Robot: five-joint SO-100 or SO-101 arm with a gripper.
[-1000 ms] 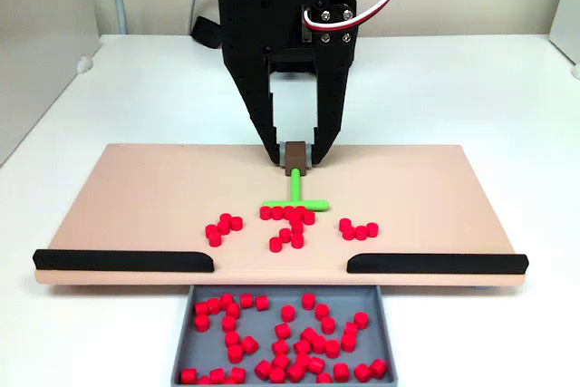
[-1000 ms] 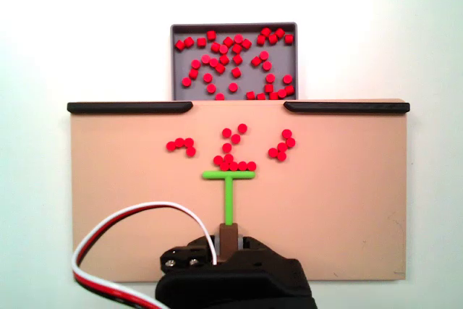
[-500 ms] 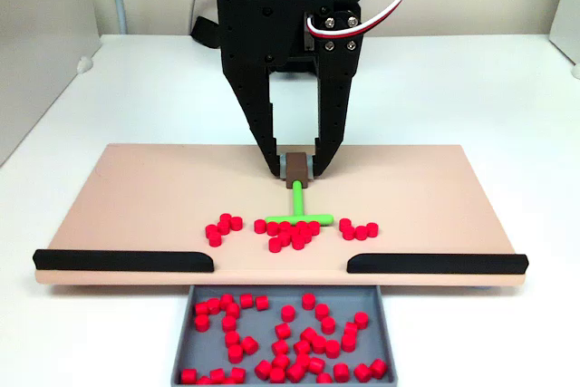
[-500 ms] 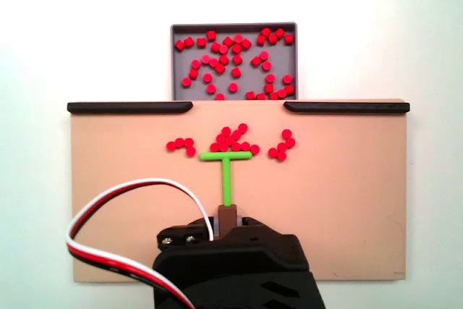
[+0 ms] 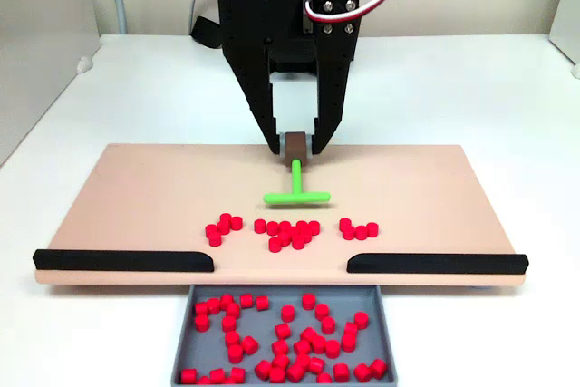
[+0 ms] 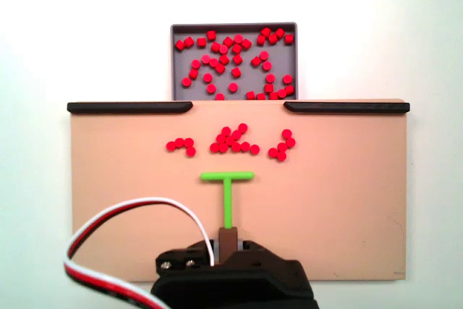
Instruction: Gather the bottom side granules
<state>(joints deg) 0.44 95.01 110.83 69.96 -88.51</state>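
Red granules lie on the tan board (image 5: 136,197) in three small groups: left (image 5: 222,227), middle (image 5: 288,233) and right (image 5: 359,229). In the other fixed view the same groups are the left (image 6: 181,145), middle (image 6: 233,142) and right (image 6: 282,146). My black gripper (image 5: 295,147) is shut on the brown handle (image 5: 295,146) of the green T-stick (image 5: 296,189). The T-stick's crossbar sits a short gap behind the middle group, touching no granule. From above, the gripper (image 6: 227,240) holds the T-stick (image 6: 227,193) near the board's lower edge.
A grey tray (image 5: 185,333) holding many red granules sits below the board's front edge, between two black rails (image 5: 122,260) (image 5: 437,264). In the other fixed view the tray (image 6: 233,26) is at the top. White table surrounds the board (image 6: 347,200).
The T-stick first pushed the middle granules toward the rails, bunching them, then drew back with the gripper, leaving a gap. The side groups stayed put.
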